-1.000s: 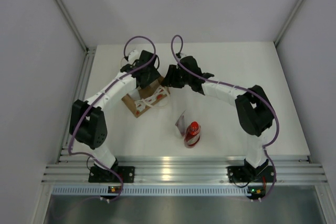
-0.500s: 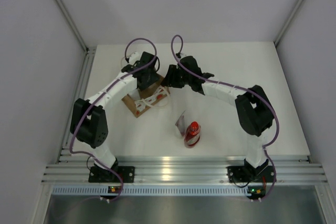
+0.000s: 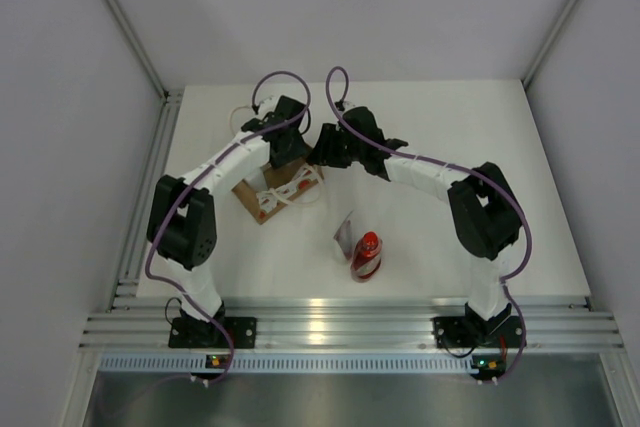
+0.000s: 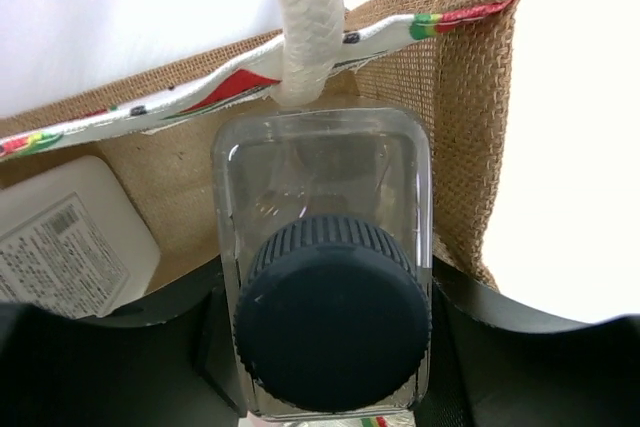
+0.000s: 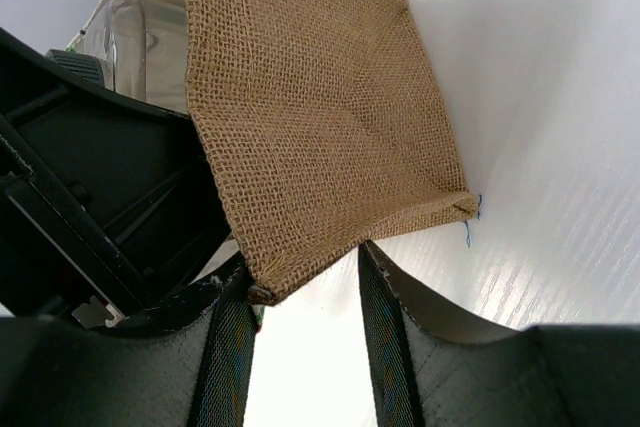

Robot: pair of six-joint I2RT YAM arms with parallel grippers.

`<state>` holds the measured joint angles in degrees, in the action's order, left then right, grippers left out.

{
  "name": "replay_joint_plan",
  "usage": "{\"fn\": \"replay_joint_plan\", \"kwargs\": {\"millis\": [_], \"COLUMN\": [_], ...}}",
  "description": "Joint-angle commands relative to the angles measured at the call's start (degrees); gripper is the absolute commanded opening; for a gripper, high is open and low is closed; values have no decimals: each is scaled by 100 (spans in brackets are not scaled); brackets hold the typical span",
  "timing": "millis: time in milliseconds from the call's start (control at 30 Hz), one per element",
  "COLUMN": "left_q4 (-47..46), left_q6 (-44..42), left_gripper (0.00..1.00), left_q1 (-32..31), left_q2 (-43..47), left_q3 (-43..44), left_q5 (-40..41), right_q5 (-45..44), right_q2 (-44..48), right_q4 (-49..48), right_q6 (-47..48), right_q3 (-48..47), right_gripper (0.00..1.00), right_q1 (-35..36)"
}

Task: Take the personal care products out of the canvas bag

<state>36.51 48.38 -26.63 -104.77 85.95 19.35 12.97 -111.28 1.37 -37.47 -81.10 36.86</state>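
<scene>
Tan canvas bag [image 3: 278, 185]: lies at about 9 o'clock from the middle of the bench [image 3: 450, 127], with an arm on either side of it.
Already out: the red bottle [image 3: 366, 255] and the white flat tube [image 3: 345, 231] lie at 6 o'clock toward the front edge. The tube is just beside the bottle at its 10 o'clock, and both are well apart from the bag.
Left end effector [image 4: 325, 312]: clamped on a dark-capped bottle [image 4: 330, 322] at the bag's mouth, under the rope handle [image 4: 305, 17]. By my reckoning the bottle is not yet clear of the bag.
Left inside: a second white bottle [image 4: 70, 242], label up, at 9 o'clock of the held one; its cap is hidden.
Right end effector [image 5: 300, 337]: fingers apart, with a corner of the bag poking between them against one finger. It looks like bracing rather than pinching.
Progress: roughly half done, I'd say. Two items are out, a third is gripped and needs lifting away, and the fourth is untouched.
</scene>
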Motion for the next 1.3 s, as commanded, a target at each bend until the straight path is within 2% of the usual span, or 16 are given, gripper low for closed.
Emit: {"fn": "replay_joint_plan", "kwargs": {"millis": [0, 67, 367, 433, 500, 533, 867, 1000, 1267], "left_q4": [-250, -267, -276, -259, -259, -259, -259, -267, -504], "left_q6": [-381, -470, -812, -987, -1067, -1128, -2209, -2587, -2614], "left_gripper": [53, 48, 47, 30, 4, 0, 0, 0, 0], "left_q1": [35, 27, 27, 18, 18, -17, -88, -96, -105], "left_q2": [18, -34, -483, -562, -518, -483, 9, 194, 484], "left_q3": [369, 422, 668, 730, 721, 704, 932, 897, 608], "left_q5": [77, 104, 130, 95, 130, 173, 454, 333, 218], "right_q5": [-23, -5, 12, 21, 30, 30, 56, 48, 56], "right_q2": [-69, -78, -86, -86, -95, -95, -104, -104, -121], "right_q4": [-31, -31, -31, -22, -31, -31, -22, -22, -22], "right_q6": [117, 117, 126, 126, 117, 117, 47, 47, 38], "right_q3": [-231, -240, -240, -248, -248, -248, -275, -283, -284], "right_gripper": [41, 41, 41, 41, 41, 41, 41, 41, 41], "right_q1": [-100, -109, -109, -109, -109, -109, -109, -109, -100]}}
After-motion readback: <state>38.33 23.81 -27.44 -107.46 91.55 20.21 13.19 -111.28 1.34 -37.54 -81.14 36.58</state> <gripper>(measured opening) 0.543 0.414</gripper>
